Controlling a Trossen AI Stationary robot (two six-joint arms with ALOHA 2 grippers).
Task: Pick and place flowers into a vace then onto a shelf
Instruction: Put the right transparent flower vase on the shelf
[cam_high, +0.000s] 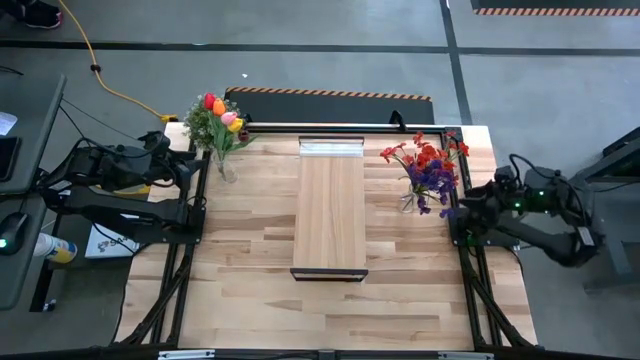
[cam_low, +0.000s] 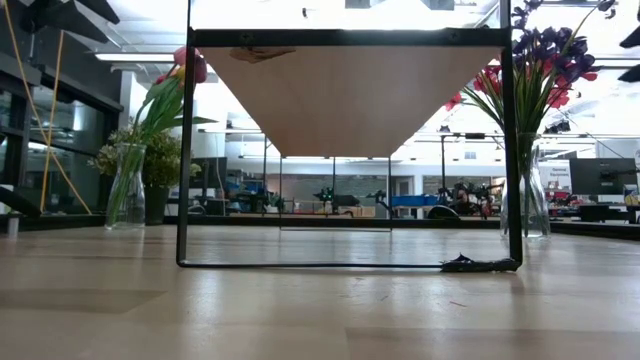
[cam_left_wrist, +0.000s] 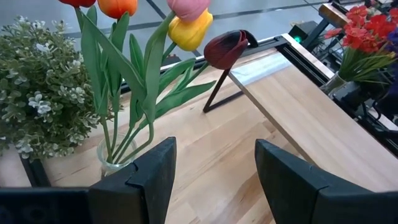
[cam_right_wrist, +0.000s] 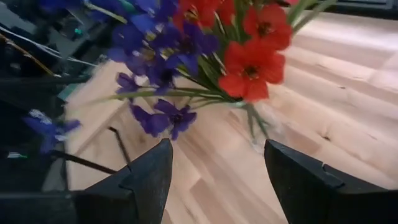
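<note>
No brand, label or writing can be read anywhere on the table or the arms.

Two clear glass vases stand on the plank table (cam_high: 250, 250), one on each side of the shelf (cam_high: 330, 210). The left vase (cam_high: 226, 165) holds tulips (cam_high: 222, 112) in red, orange, pink, yellow and dark maroon on long green stems with broad leaves. A bushy pale-green plant (cam_left_wrist: 37, 93) sits just beside this vase, on the side away from the shelf. The right vase (cam_high: 410, 200) holds a bunch of red and purple flowers (cam_high: 430, 165) that spread well above its rim.

The shelf is a long light-wood board lying down the middle of the table between the two vases, raised on a thin dark frame, with a pale strip at its far end. Nothing stands on it.

The left gripper (cam_left_wrist: 211, 180) waits at the left edge of the table, pointed at the tulip vase, which is near its fingers (cam_left_wrist: 155, 168) but not between them. Its fingers are apart and hold nothing. The right gripper (cam_right_wrist: 217, 180) hangs at the right edge of the table, just beside the red and purple bunch, aimed at the base of the stems. Its fingers (cam_right_wrist: 149, 177) are also apart and hold nothing.
</note>
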